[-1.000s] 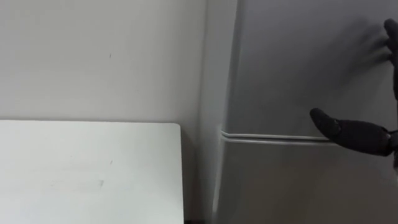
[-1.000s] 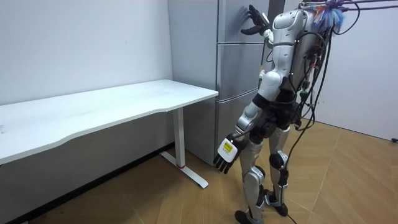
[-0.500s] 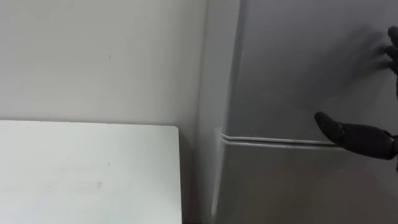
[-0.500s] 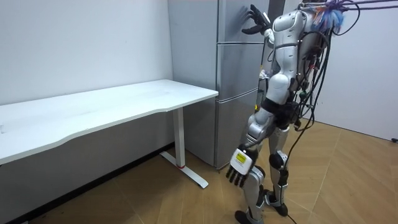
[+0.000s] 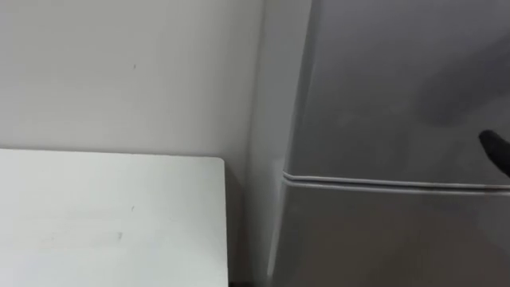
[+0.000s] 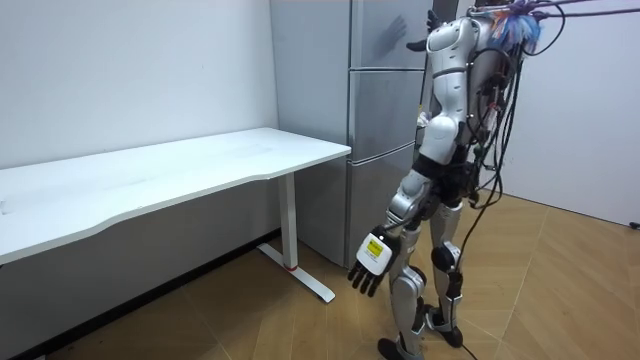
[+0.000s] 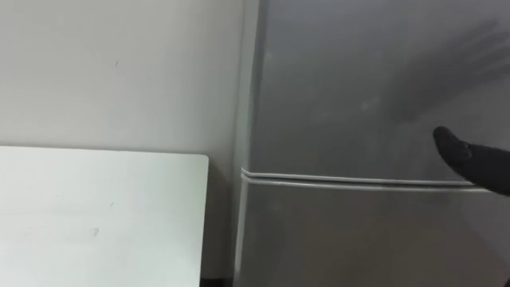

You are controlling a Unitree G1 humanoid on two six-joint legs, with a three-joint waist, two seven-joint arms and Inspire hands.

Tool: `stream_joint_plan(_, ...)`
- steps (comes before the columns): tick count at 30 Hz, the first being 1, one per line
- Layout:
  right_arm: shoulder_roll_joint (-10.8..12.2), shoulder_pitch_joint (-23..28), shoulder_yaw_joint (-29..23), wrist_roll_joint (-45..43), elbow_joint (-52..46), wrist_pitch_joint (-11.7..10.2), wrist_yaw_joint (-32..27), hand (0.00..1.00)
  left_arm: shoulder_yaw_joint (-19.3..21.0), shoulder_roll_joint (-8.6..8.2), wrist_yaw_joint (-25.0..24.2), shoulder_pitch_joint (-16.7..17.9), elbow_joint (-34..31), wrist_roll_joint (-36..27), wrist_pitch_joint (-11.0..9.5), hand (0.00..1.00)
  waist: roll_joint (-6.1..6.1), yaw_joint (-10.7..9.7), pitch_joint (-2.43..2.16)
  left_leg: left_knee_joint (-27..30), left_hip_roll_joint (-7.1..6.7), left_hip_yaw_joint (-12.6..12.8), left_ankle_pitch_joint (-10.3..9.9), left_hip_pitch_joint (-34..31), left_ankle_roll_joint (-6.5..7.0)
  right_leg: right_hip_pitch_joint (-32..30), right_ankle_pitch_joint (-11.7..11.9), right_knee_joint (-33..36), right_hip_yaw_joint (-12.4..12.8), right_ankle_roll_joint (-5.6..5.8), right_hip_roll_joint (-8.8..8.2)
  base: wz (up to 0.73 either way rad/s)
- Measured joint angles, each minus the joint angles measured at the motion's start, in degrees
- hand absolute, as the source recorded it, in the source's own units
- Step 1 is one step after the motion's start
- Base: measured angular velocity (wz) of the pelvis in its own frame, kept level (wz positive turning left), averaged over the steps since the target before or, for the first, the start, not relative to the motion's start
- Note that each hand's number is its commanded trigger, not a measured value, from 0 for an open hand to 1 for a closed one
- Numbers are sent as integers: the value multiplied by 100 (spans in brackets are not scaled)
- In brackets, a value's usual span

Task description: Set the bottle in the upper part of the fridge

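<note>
At the fridge point(image 5: 374, 135) front, left eye view: your robot's right hand point(image 5: 497, 153) enters as one dark, rounded tip at the frame's right edge, just above the pale trim strip point(image 5: 382, 182) that divides the upper door point(image 5: 398, 72) from the lower door point(image 5: 382, 239). Both doors look shut. The brushed grey metal is flat and smooth, with no handle to be seen. My judgement is that a hand feeling for an edge could slide off it without opening anything. Left of the cabinet, a matt white table point(image 5: 103, 215) with a square corner meets a plain off-white wall point(image 5: 127, 72).

Room view: the robot stands upright and close against the tall fridge, right arm raised to the upper door, thumb and fingers straight and apart as far as you can make out. The left hand point(image 6: 368, 262) hangs by the thigh, fingers loose and spread, holding nothing. Where the bottle is, you cannot tell from these frames. That is the main risk: open the door with no bottle in hand and the task stalls. Standing this near, the robot could also be caught across the chest by the swinging door. Underfoot is a glossy wood-plank floor point(image 6: 560, 290).

Right eye view: the same hand reads as a blunt black digit of hard, slightly shiny material, close to the satin steel above the strip. Whether it touches the door, you cannot tell.
</note>
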Motion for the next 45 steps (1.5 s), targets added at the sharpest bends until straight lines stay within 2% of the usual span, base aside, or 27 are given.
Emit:
stream_joint_plan(4, 0, 59, -79, 175, 26, 123, -231, 0, 0, -51, 109, 3, 4, -1, 0, 0, 30, -141, 16, -106, -2, 91, 2, 47, -2, -18, -4, 4, 53, 6, -1, -11)
stream_joint_plan(11, 1, 254, -485, 934, 309, 121, -431, 0, 36, -143, 177, 54, 2, -2, 7, 0, 61, -243, 25, -107, -8, 130, 2, 74, -2, -27, -9, 3, 133, 16, -1, -3)
stream_joint_plan(14, 7, 525, -484, 1235, 459, 122, -455, 0, 36, -144, 216, 52, 18, -7, 6, 0, 79, -243, 21, -108, -8, 151, 2, 75, -2, -24, -12, 0, 164, 19, 0, -3)
stream_joint_plan(16, 11, 849, -484, 1697, 510, 125, -450, 0, 36, -148, 256, 51, 56, -14, 6, 0, 105, -245, 19, -106, -8, 151, 2, 79, -2, -35, -12, -1, 165, 21, -1, 0)
stream_joint_plan(20, 50, 1111, -488, 2567, 845, 134, -509, 0, 64, -187, 312, 103, 62, -99, 16, 0, 125, -239, 11, -102, -8, 147, 2, 88, -2, -39, -15, -1, 161, 24, -3, 0)
stream_joint_plan(23, 188, 1379, -488, 3604, 918, 130, -525, 0, 57, -296, 459, 137, 34, -138, 33, 0, 156, -256, 5, -82, -11, 143, -1, 74, -1, -28, -35, -21, 174, 38, -3, 0)
stream_joint_plan(27, 730, 1640, -481, 4312, 1645, 133, -457, 0, 58, -346, 555, 169, 28, -250, 42, 0, 195, -248, 25, -100, -11, 144, -1, 124, -1, -11, -44, -8, 212, 32, -2, -1)
stream_joint_plan(28, 858, 1775, -458, 4489, 1796, 144, -433, 0, 58, -373, 568, 193, 30, -253, 42, 0, 199, -246, 17, -105, -17, 150, -1, 124, 0, -13, -46, -6, 212, 37, -7, -4)
stream_joint_plan(31, 1154, 1990, -411, 4776, 2357, 165, -386, 0, 57, -409, 693, 248, 30, -330, 42, 0, 280, -253, 19, -108, -19, 164, -1, 147, 0, -3, -46, -27, 220, 37, -4, -4)
stream_joint_plan(35, 1246, 1991, -188, 4862, 3464, 175, -353, 0, 56, -516, 745, 237, 45, -724, 23, 0, 363, -251, -10, -119, -17, 223, -1, 168, 0, -10, -47, -13, 268, 39, -4, -7)
stream_joint_plan(37, 1282, 2061, 60, 4888, 3863, 178, -334, 0, 35, -583, 755, 240, 92, -807, 23, 0, 465, -242, -8, -125, -15, 286, -2, 184, 0, -34, -53, -10, 349, 48, -2, -14)
stream_joint_plan(39, 1383, 2125, 236, 4898, 4029, 176, -312, 0, -31, -623, 806, 242, 126, -864, 23, 0, 507, -255, -4, -125, -17, 311, -1, 199, 0, -42, -71, 0, 375, 49, -4, -9)
stream_joint_plan(43, 1647, 2205, 466, 4794, 4488, 175, -72, 0, -176, -699, 806, 234, 145, -953, -23, 0, 513, -257, -3, -132, -18, 315, -2, 216, -1, -61, -92, -14, 381, 47, -5, 0)
stream_joint_plan(45, 1697, 2199, 466, 4704, 4767, 175, 30, 0, -195, -736, 807, 239, 147, -1118, -32, 0, 527, -270, 2, -132, -20, 314, -2, 220, -1, -56, -91, -16, 373, 47, -7, 0)
